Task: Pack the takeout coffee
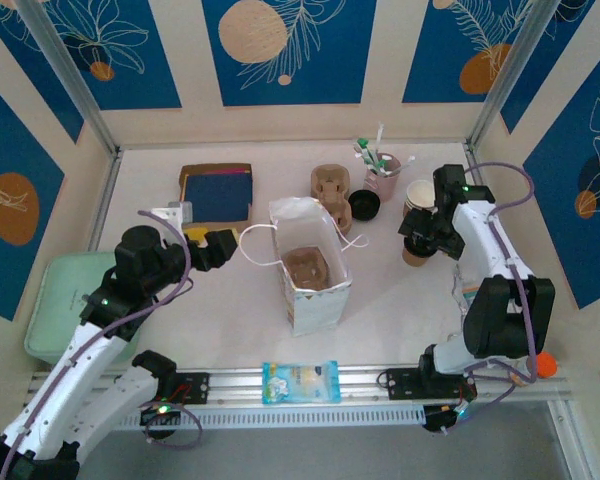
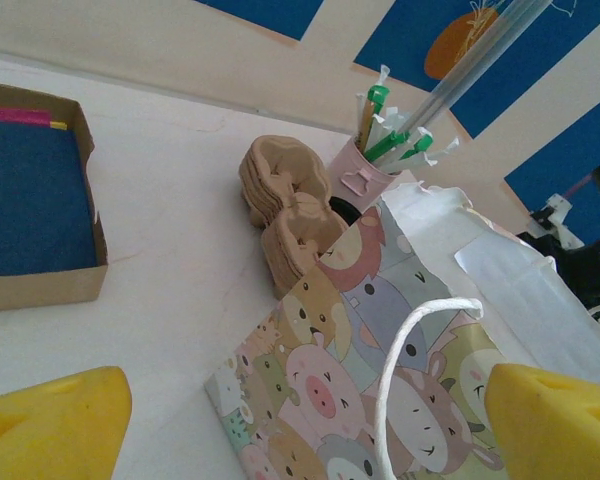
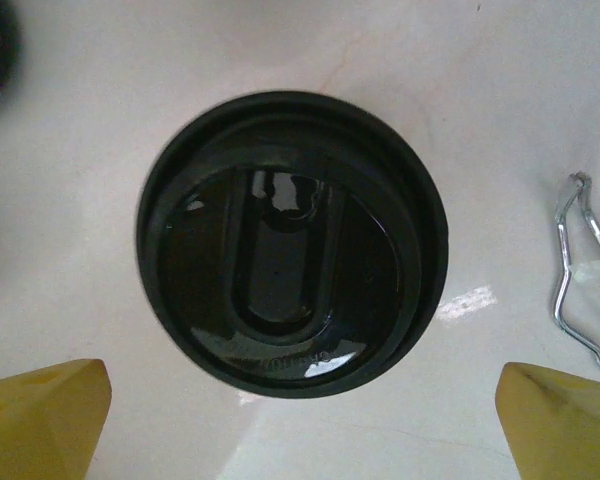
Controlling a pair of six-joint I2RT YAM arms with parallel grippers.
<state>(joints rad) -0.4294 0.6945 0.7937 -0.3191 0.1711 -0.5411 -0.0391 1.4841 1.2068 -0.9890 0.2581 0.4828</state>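
The right gripper (image 3: 302, 415) stands with its yellow fingers (image 3: 40, 415) spread wide and nothing between them. Directly beneath it, centred between the two tips, a round black lid (image 3: 290, 245) faces straight up. Off to the gripper's right a bent metal wire (image 3: 580, 260) lies on the table (image 3: 500, 90).

From above, the right gripper (image 1: 420, 236) hangs over the takeout coffee cup (image 1: 413, 257), whose brown wall peeks out on the gripper's near side. Whether the lid sits on that cup cannot be told for sure. Just beyond the gripper stands the stack of brown cups (image 1: 420, 195). Farther to its left are a second black lid (image 1: 364, 205) and the pink cup of stirrers (image 1: 383, 180).

The left gripper (image 2: 305, 430) is also spread wide and empty. Just ahead of it stands the cartoon-animal bag (image 2: 330, 340), its white cord handle (image 2: 405, 340) looping up between the fingertips. In the top view, a brown pulp carrier (image 1: 305, 265) sits inside the bag (image 1: 320, 300), which is to the right of the left gripper (image 1: 223, 246). Past the bag are a pile of pulp carriers (image 2: 285, 200) and the stirrer cup. Ahead and to the left lies a cardboard box (image 2: 90, 230) with a blue inside.
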